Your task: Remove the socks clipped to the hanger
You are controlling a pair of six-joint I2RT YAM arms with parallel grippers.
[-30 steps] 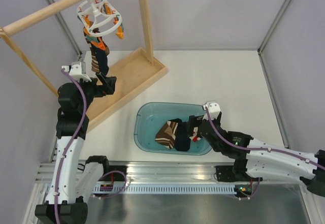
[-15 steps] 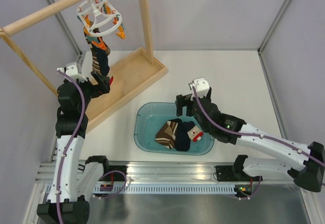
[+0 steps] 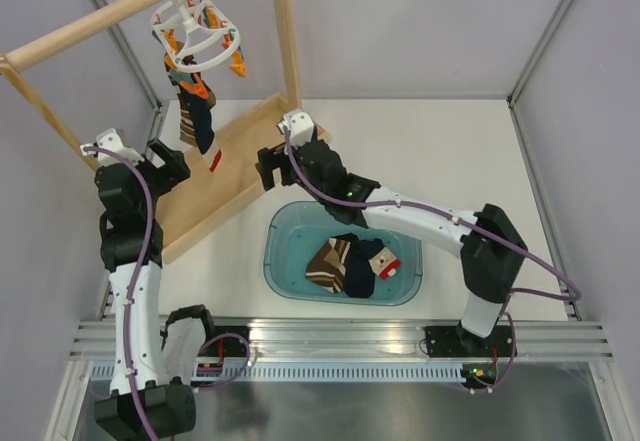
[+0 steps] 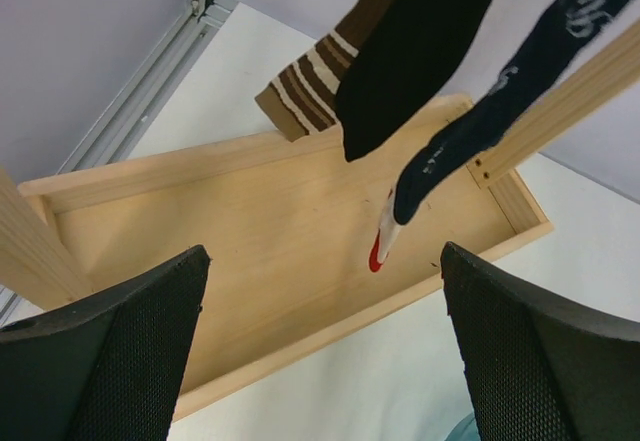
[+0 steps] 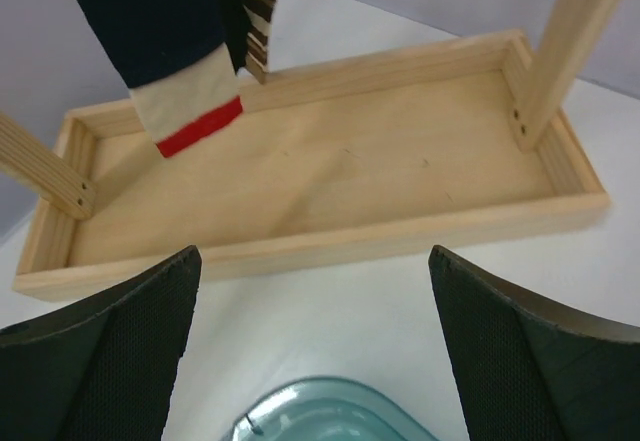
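In the overhead view the white ring hanger (image 3: pixel 197 36) hangs by its hook from a wooden pole (image 3: pixel 100 23) in the upper left of the frame, with orange and teal clips dangling from its rim. A bunch of socks (image 3: pixel 196 111) hangs from those clips, reaching down over the wooden tray (image 3: pixel 250 166) at the foot of the rack.

The left fingers (image 3: pixel 172 161) sit left of the bunch, near its lower end and apart from it. They are spread wide and hold nothing. The right fingers (image 3: pixel 268 166) are at centre frame, over the near edge of the tray and right of the socks. They too are spread wide and empty.

From the left wrist, three socks hang in the upper half of the frame: a striped sock (image 4: pixel 310 86) in brown and cream, a black sock (image 4: pixel 410 51), and a navy sock (image 4: pixel 480 131) with a white and red toe. The toe hangs well above the tray floor, and the socks are clear of both fingers.

The right wrist shows the navy sock's cream and red end at upper left, with the tray across the middle.

A teal basin (image 3: pixel 290 261) stands on the white tabletop (image 3: pixel 450 151) in the lower centre of the overhead view, and loose socks (image 3: pixel 345 266) lie inside it.
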